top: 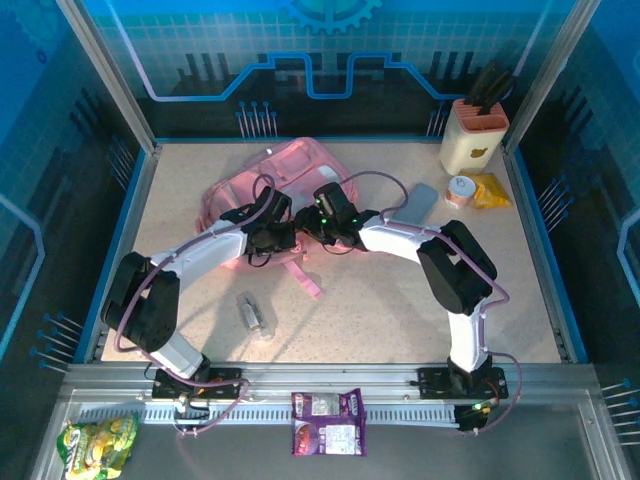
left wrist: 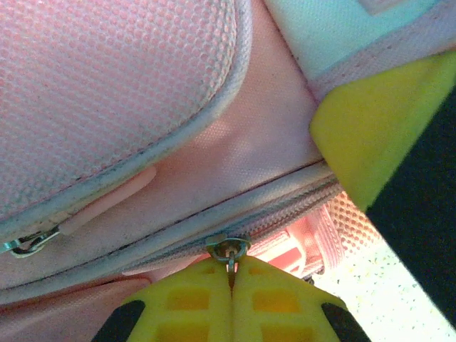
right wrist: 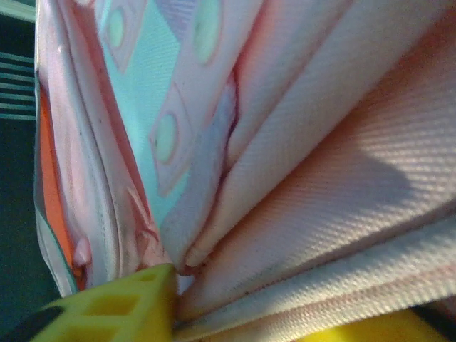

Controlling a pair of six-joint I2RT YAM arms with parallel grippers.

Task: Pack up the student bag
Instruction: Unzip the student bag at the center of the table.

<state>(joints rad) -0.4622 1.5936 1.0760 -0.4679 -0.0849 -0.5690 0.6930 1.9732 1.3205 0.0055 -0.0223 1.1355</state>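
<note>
**At the far middle of the tabletop, a bag is met by both arms**

On the tabletop (top: 400, 300), toward its far edge and left of centre, the pink bag (top: 262, 183) is laid flat. Its straps are trailed toward the near side. Both arms are bent inward over its near edge. The left gripper (top: 276, 237) and the right gripper (top: 326, 226) are set close together there.

In the left wrist view, the left gripper (left wrist: 230, 276) is seen with its yellow jaws pressed fully together. A metal zip pull (left wrist: 229, 250) on the bag (left wrist: 128, 92) is pinched between their tips.

In the right wrist view, the right gripper (right wrist: 271, 308) is seen with its jaws part-way apart. Thick folds of the bag (right wrist: 335, 178) are packed between them and touch both. Whether those folds are clamped cannot be told.

To the right of the bag, a grey pencil case (top: 421, 203) is laid, with a knife block (top: 473, 136) stood beyond it. A small clear bottle (top: 255, 316) is laid on the near side, well apart from the bag.
</note>
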